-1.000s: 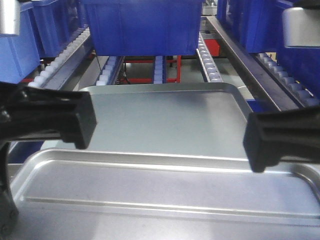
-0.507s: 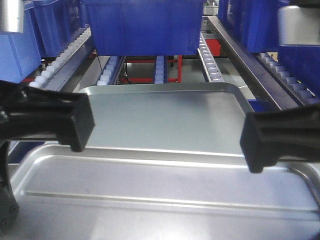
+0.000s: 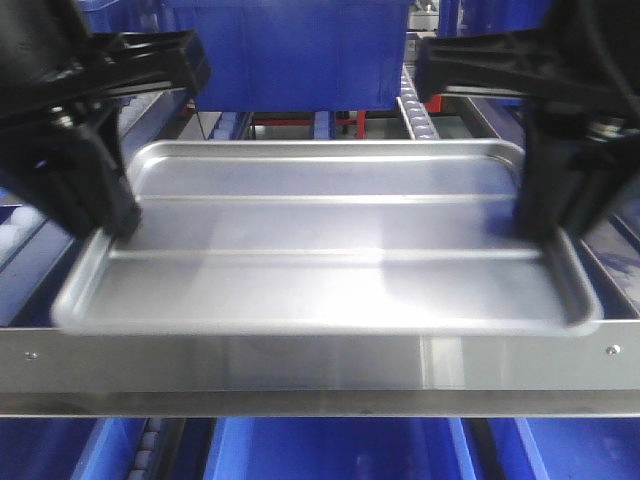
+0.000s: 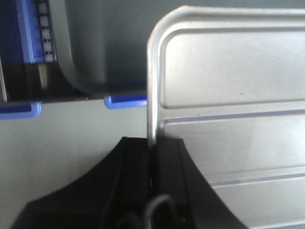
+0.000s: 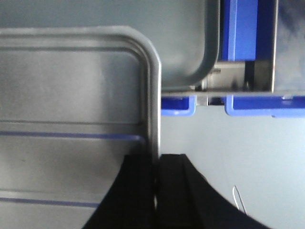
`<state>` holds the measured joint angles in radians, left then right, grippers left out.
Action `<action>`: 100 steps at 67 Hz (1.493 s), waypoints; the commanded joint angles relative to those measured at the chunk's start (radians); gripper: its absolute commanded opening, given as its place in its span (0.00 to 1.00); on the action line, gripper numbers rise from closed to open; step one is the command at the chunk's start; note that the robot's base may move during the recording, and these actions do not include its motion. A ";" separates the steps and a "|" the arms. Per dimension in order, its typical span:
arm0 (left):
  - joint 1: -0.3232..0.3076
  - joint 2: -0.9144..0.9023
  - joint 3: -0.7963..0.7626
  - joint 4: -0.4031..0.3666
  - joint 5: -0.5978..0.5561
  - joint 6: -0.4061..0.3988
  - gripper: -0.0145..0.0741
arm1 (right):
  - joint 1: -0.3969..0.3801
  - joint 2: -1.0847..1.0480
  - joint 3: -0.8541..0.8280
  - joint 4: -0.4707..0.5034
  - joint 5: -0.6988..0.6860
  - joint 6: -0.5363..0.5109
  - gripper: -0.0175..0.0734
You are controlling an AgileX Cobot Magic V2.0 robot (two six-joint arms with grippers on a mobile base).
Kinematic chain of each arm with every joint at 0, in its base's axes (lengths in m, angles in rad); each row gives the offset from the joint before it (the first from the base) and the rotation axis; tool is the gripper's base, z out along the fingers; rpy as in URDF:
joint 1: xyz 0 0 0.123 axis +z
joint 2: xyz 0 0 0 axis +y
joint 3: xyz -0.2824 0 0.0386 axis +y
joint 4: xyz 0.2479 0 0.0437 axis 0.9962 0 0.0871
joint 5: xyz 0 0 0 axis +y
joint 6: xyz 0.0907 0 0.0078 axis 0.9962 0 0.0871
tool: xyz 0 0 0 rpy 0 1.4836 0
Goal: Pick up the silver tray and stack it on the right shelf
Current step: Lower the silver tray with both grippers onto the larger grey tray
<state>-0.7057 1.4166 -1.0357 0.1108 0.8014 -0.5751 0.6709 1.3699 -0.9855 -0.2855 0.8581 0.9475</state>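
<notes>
Your left gripper is pinched on the silver tray's left rim: in the left wrist view one finger sits outside the rim, one inside, with the rolled edge between them. Your right gripper is clamped the same way on the right rim, its fingers on either side of the edge.

The tray spans between the two grippers, roughly level, two ridges running side to side across its base. Its near edge sits just above and behind the shelf's flat steel front bar; you can't tell from the front view whether it's touching.

Beyond your fingertips in both wrist views, a duller grey tray lies past the silver tray's far corners. A blue bin sits behind the tray, between the grippers.
</notes>
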 commanded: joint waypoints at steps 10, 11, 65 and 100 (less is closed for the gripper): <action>0.112 0.140 -0.163 -0.038 -0.119 0.175 0.05 | -0.140 0.187 -0.203 -0.053 -0.159 -0.054 0.27; 0.116 0.151 -0.173 -0.040 -0.124 0.175 0.05 | -0.145 0.201 -0.215 -0.053 -0.162 -0.054 0.27; 0.168 0.408 -0.366 -0.040 -0.134 0.175 0.05 | -0.194 0.445 -0.420 -0.053 -0.158 -0.054 0.27; 0.183 0.435 -0.389 -0.111 -0.094 0.175 0.06 | -0.190 0.445 -0.421 -0.005 -0.171 -0.054 0.55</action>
<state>-0.5234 1.8879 -1.3900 0.0746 0.7268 -0.4137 0.4783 1.8695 -1.3631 -0.2928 0.7759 0.8861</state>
